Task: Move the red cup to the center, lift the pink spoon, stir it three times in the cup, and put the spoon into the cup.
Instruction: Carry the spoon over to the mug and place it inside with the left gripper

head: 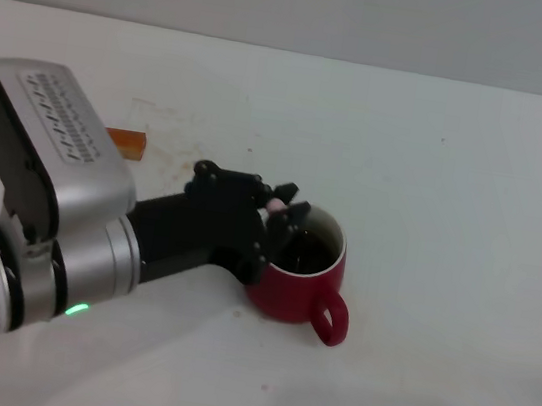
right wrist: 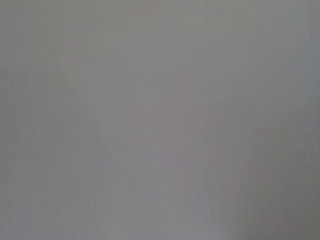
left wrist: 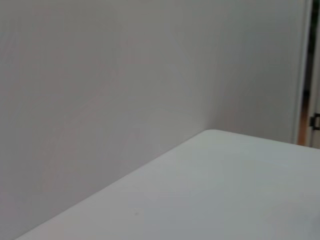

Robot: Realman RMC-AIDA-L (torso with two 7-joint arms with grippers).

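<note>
- The white bench (head: pixel 475 191) fills most of the head view; its far edge runs straight across the top of the frame against a grey wall, and wide bare surface lies to the right of and in front of the cup.
- In the left wrist view only a corner of the bench and a plain wall show; the right wrist view shows flat grey and nothing more.
- At the left of the head view the silver and black left arm reaches in from the lower left corner, a green light glowing on its underside.
- Just behind the arm, left of centre, the end of a tan wooden block (head: pixel 126 143) lies on the bench, partly hidden by the arm.
- The left hand (head: pixel 277 214) sits at the near-left rim of the red cup (head: pixel 302 286), its black fingers pinched narrowly on a small pale pink piece, the handle end of the pink spoon (head: pixel 276 205); the rest of the spoon is hidden.
- The red cup stands upright just right of centre, its loop handle pointing toward the lower right.
- The ribbed plate on the arm's top carries no legible writing.
- The right hand is out of sight.
</note>
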